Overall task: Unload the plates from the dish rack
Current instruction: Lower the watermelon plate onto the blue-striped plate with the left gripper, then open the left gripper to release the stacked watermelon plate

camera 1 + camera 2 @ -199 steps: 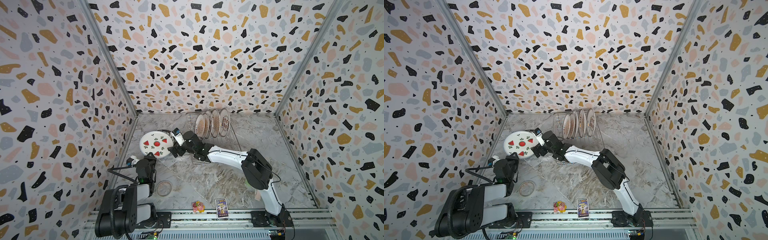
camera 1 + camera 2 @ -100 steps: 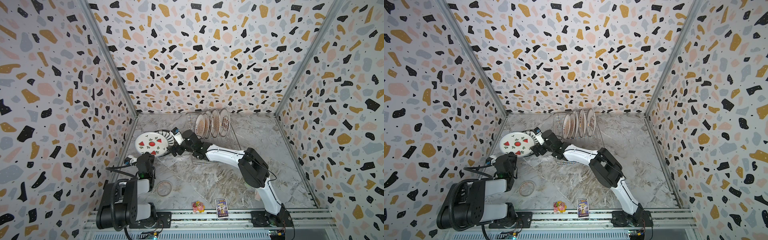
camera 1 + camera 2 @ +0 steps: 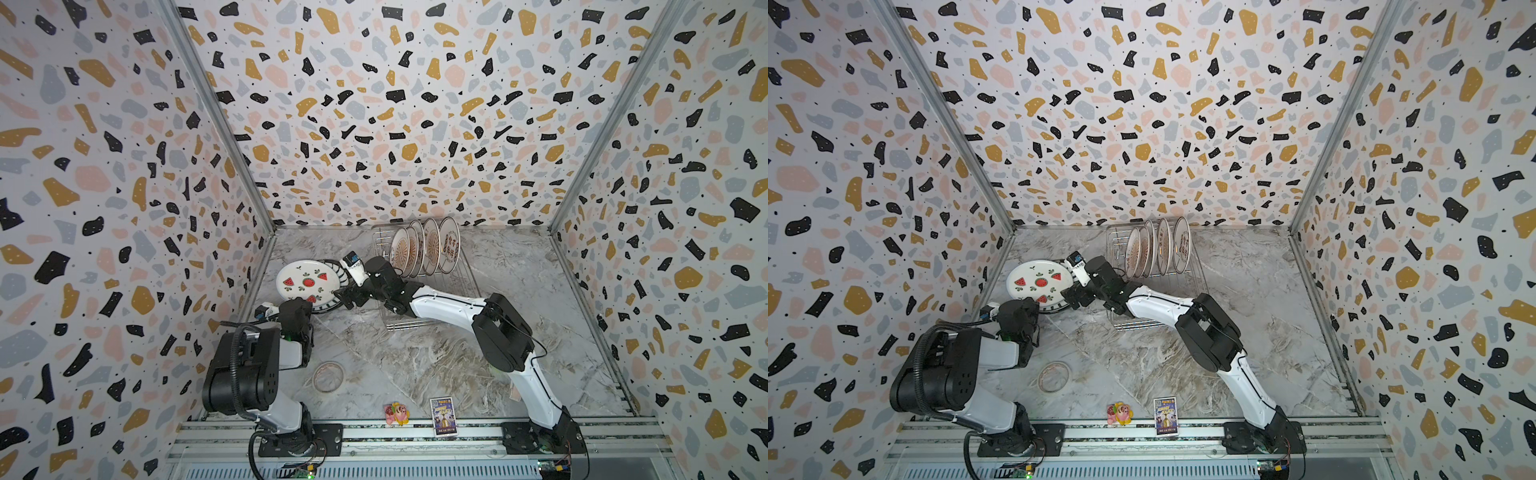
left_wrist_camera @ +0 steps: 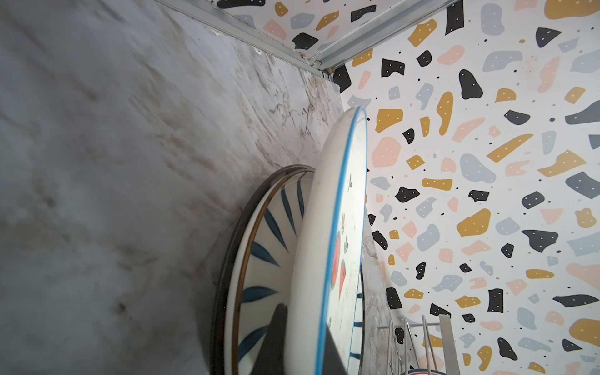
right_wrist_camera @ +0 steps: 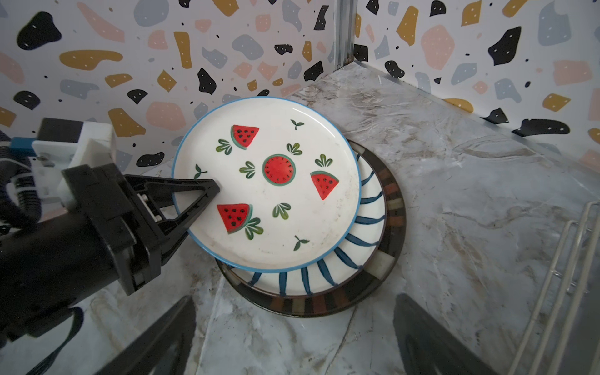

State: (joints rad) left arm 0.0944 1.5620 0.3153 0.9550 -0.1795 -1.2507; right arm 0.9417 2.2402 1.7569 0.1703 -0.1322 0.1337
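White watermelon plate is pinched by the left tool, tilted over two stacked plates on the worktop; the right tool is spread wide beside them; five plates stand in the dish rack.

Left gripper closed, right gripper wide.
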